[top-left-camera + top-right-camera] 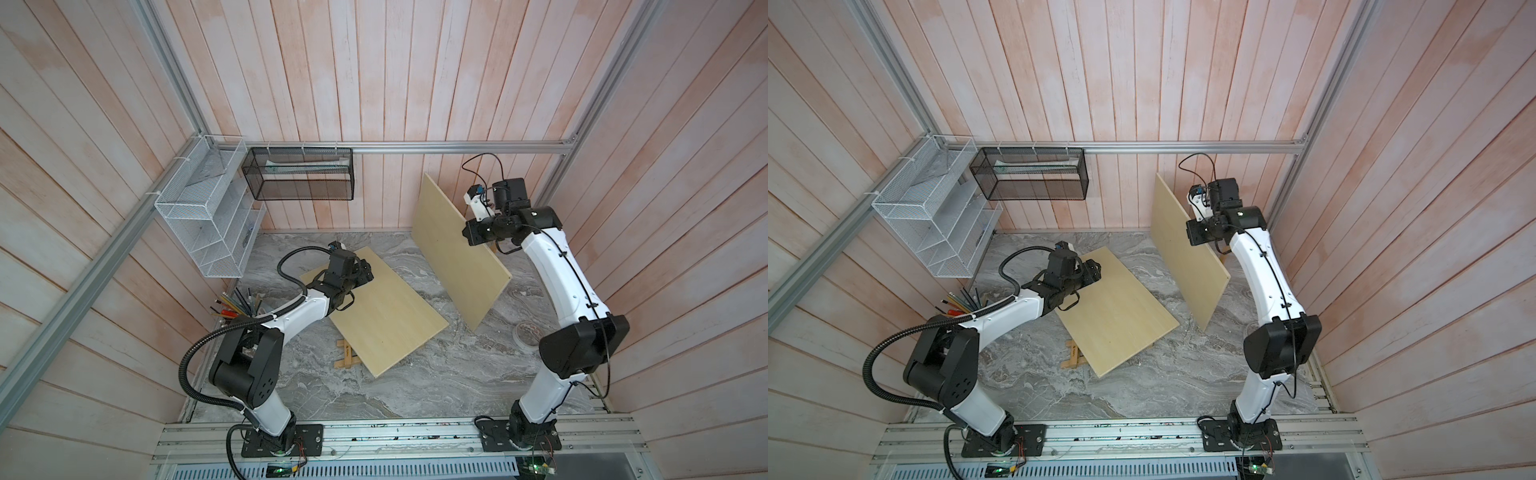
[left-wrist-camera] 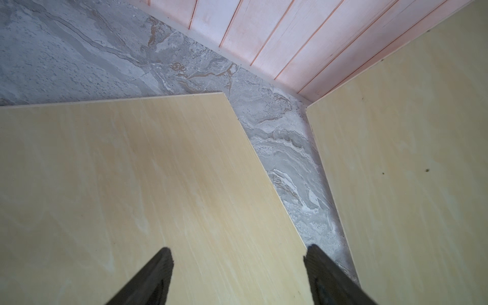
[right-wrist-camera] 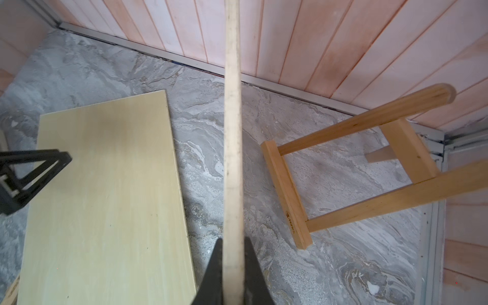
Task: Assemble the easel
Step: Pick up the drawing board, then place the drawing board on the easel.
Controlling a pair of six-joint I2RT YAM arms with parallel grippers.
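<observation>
Right pincer (image 3: 233, 245) has its two dark jaws closed tight on the thin edge of the upright board (image 1: 453, 257), which runs edge-on through the right wrist view and blurs where it nears the lens. That board stands tilted on one long edge. Whether its low corner rests on the marble tabletop (image 1: 415, 386) we cannot tell.

Our left pincer (image 2: 239, 249) hangs with jaws wide apart and nothing between them. It is over the flat board (image 1: 382, 311), which lies near the upright board on its left-arm side, a strip of tabletop between them.

Near the upright board, on its right-arm side, stands the easel (image 3: 286, 192), with honey-brown legs and crossbars. Its top is cut off by the wrist view's edge, and in both top views board and arm hide almost all of it. We cannot tell whether board and easel touch.

Well apart from the upright board, a second slat frame (image 1: 346, 354) pokes out from under the flat board, mostly covered.
</observation>
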